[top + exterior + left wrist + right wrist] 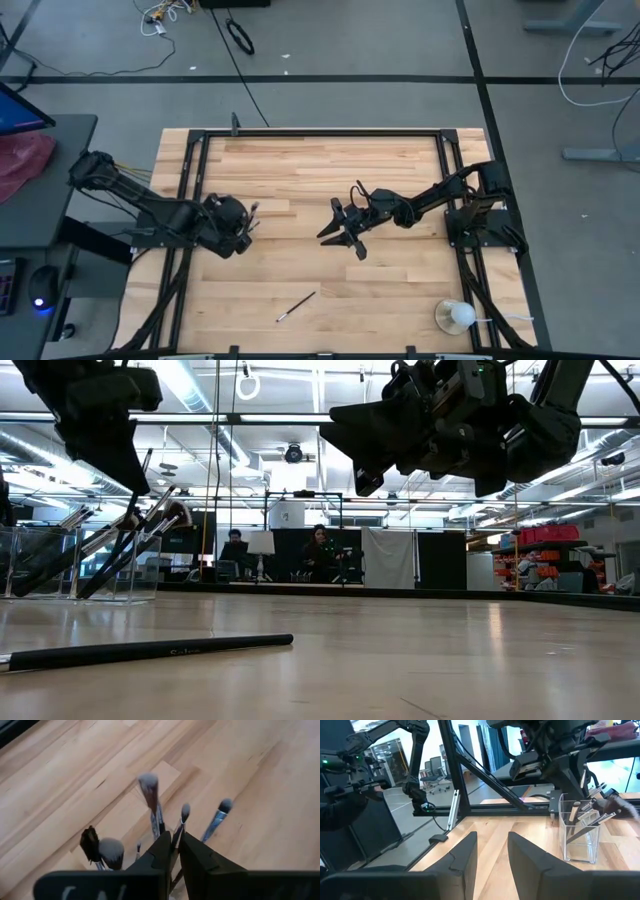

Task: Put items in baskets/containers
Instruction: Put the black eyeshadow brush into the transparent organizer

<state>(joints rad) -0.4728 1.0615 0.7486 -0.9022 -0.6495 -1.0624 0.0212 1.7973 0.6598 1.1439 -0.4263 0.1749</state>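
Left hand (174, 851) nearly shut on a brush (181, 822) over the clear holder (80, 563) at counter 9 o'clock; right hand (344, 232) open, empty, centre. Risk: tipping holder on release; last brush (296, 306) at 6 o'clock

An open-plan robotics lab is seen: a pale butcher-block wooden table (330, 170) framed in black metal rails (320, 131), loose cables trailing on the grey floor (100, 60), exposed ceiling ducts (300, 435), red storage shelving (545, 555), seated people (322, 550) beyond.
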